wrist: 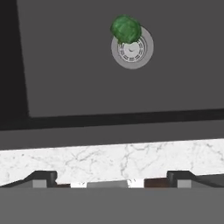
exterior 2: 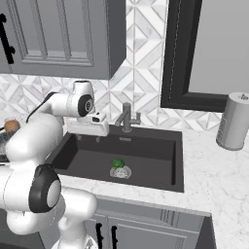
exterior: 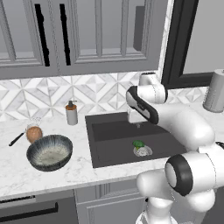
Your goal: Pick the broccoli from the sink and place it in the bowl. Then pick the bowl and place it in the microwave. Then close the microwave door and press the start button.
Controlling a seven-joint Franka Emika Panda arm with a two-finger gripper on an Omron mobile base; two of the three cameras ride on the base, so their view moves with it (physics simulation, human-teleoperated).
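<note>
Left base view: broccoli (exterior: 138, 144) sits on the drain (exterior: 143, 151) in the sink (exterior: 109, 131); bowl (exterior: 49, 152) is on the bench (exterior: 52, 175) left of the sink, beside a brown item with a black handle (exterior: 33, 133).

Right base view: pincer (exterior 2: 87, 138) hangs over the sink's back-left edge, well apart from the broccoli.

Hand view: fingertips spread wide, nothing between them; broccoli far ahead at the drain rim.

Step in hand, I'd say: reach for the broccoli. Next move: shift forward over it, then descend.
</note>
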